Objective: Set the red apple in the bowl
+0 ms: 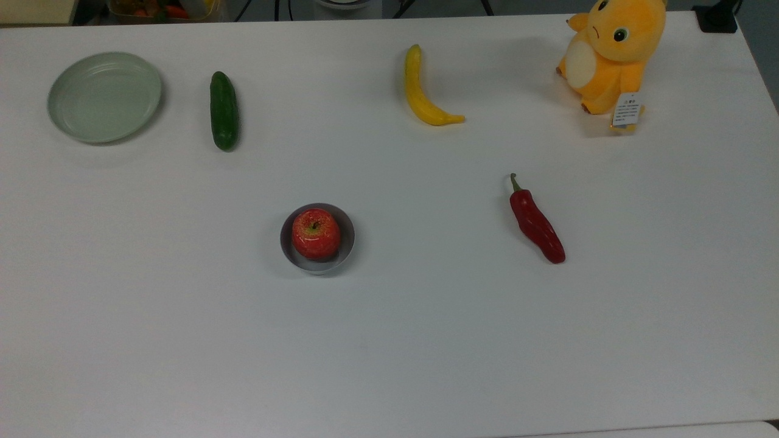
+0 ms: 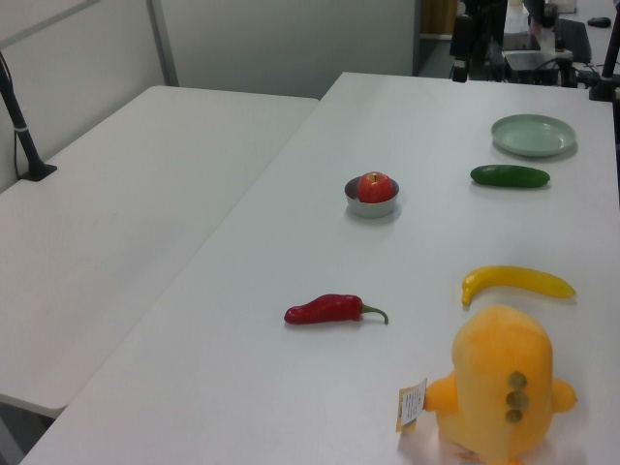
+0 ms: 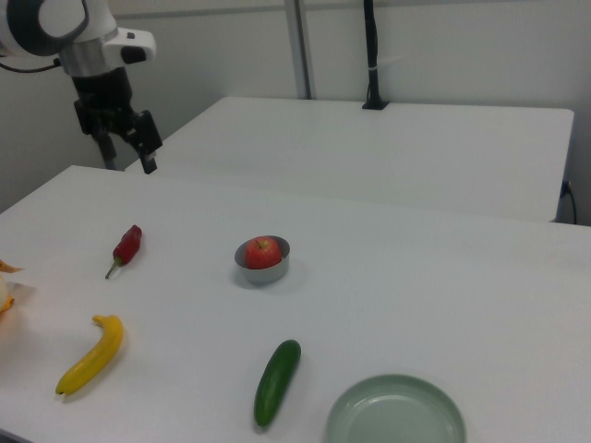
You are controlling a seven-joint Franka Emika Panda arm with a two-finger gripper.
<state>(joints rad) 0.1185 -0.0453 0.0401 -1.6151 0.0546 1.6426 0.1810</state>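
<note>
The red apple (image 1: 315, 233) sits inside the small grey bowl (image 1: 348, 239), stem dimple up, near the middle of the white table. The left view shows the apple (image 2: 376, 185) rising above the bowl's (image 2: 372, 207) rim, and the right view shows the apple (image 3: 265, 249) in the bowl (image 3: 263, 271) too. My gripper (image 3: 129, 161) hangs open and empty above the table's far edge at the right view's upper left, well away from the bowl. In the left view the gripper (image 2: 459, 66) is a dark shape at the table's far end.
A light-green plate (image 1: 104, 96), a cucumber (image 1: 223, 110), a yellow banana (image 1: 423, 91) and an orange plush toy (image 1: 611, 52) line the top view's upper side. A dark-red chili pepper (image 1: 537, 221) lies to the top view's right of the bowl.
</note>
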